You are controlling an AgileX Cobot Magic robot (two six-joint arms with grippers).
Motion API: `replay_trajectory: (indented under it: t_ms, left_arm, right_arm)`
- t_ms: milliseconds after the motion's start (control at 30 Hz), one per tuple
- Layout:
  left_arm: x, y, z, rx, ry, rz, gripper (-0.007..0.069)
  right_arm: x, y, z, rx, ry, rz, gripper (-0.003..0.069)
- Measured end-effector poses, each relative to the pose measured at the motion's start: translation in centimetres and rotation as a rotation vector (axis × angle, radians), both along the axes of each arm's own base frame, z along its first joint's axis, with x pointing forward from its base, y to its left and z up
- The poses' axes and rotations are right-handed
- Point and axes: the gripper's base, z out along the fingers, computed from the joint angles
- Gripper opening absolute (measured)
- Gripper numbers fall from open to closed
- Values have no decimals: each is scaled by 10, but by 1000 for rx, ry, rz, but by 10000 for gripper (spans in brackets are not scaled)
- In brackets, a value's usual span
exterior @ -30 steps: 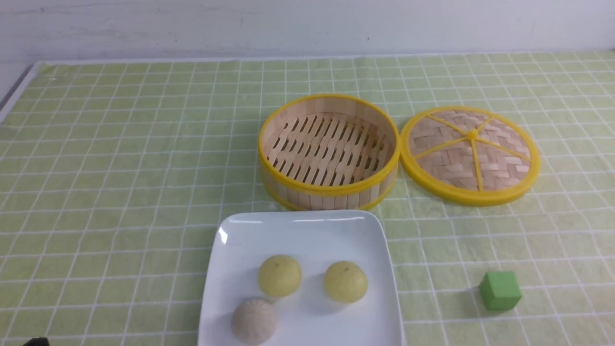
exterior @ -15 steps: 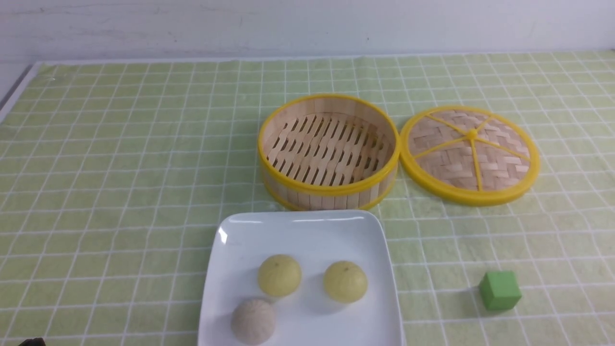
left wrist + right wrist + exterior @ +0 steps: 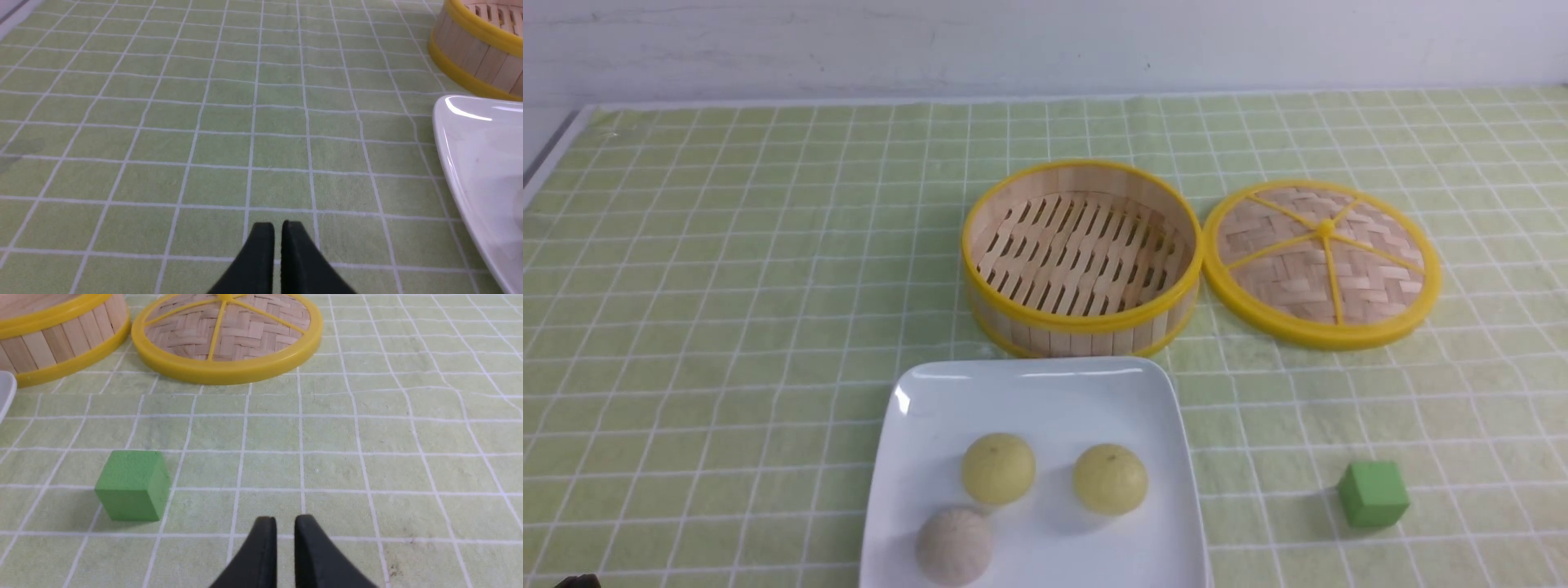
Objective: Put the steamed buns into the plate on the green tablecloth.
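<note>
White glazed plate (image 3: 1045, 392) lies on the green tablecloth (image 3: 727, 269), just in front of the bamboo steamer basket (image 3: 1083, 257), and carries all three steamed buns (image 3: 999, 468): two pale yellow side by side and one greyish nearer the plate's front edge, close to the left yellow one. The basket is empty; its woven lid (image 3: 1323, 261) lies flat beside it, rim nearly touching. On this evidence the task appears complete, so remaining risk lies in any further motion. The left gripper (image 3: 277, 228) sits low over bare cloth to the plate's left, jaws almost together with a thin slit between, holding nothing. The right gripper (image 3: 285, 522) sits over cloth well to the plate's right, jaws slightly parted and empty, with the green cube (image 3: 132, 485) between it and the plate. Hazards, in my judgement: a low sweep by the left arm could catch the plate rim and slide it, rolling the domed buns off the glossy surface; the right arm could knock the cube toward the plate; low fingertips could drag and ruck the cloth.
</note>
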Motion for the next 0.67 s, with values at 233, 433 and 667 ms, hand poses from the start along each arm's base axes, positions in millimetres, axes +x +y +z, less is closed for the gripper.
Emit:
replay_trajectory:
  t_ms: [233, 433, 667]
  left_arm:
    - [0, 0, 0, 0, 1, 0, 55]
    - [0, 0, 0, 0, 1, 0, 58]
    - [0, 0, 0, 0, 1, 0, 70]
  right_arm:
    - [0, 0, 0, 0, 0, 0, 100]
    - [0, 0, 0, 0, 0, 0, 107]
    - [0, 0, 0, 0, 0, 0, 117]
